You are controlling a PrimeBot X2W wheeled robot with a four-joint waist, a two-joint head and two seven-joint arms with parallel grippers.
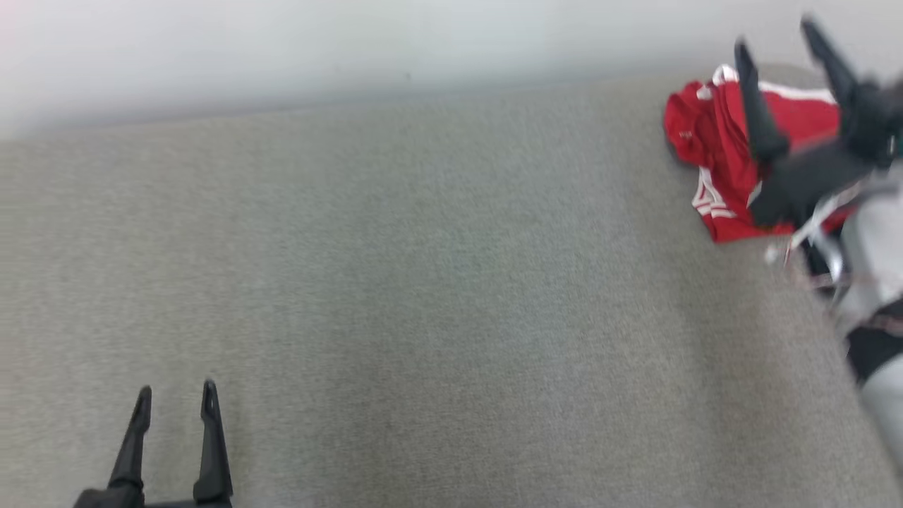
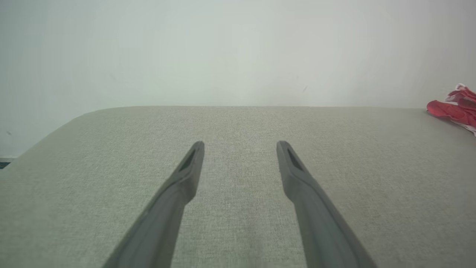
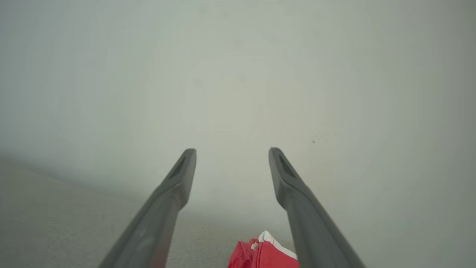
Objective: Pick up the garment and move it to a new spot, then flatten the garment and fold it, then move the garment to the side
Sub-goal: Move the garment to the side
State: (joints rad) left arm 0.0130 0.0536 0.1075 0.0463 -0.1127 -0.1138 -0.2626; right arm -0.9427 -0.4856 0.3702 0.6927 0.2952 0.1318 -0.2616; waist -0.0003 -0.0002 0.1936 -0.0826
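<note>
Closest to me, at the lower left of the head view, the left end effector point(image 1: 177, 389) hangs over bare cloth with its two long dark fingers spread wide and nothing between them. Its own wrist view shows the same spread, the tips pointing across the grey woven-fabric desk point(image 2: 238, 123) toward the far edge.

A broad stretch of desk separates that end effector from the task's thing. The crumpled red garment with white stripes and white trim point(image 1: 712, 141) lies well apart from it, at the far right of the desk near the back edge. From the left wrist it shows as a small red heap at the right border.

The right end effector point(image 1: 774, 35) is over that garment, blurred in the head view, with its dark fingers crossing the red cloth and the tips reaching beyond it. The fingers are spread apart and pinch nothing. In the right wrist view the garment point(image 3: 260, 255) lies low between the two finger bases, at the bottom edge, while the tips point past it. Neither finger touches the cloth.

Beyond the desk's back edge stands a plain pale wall point(image 1: 353, 42).
</note>
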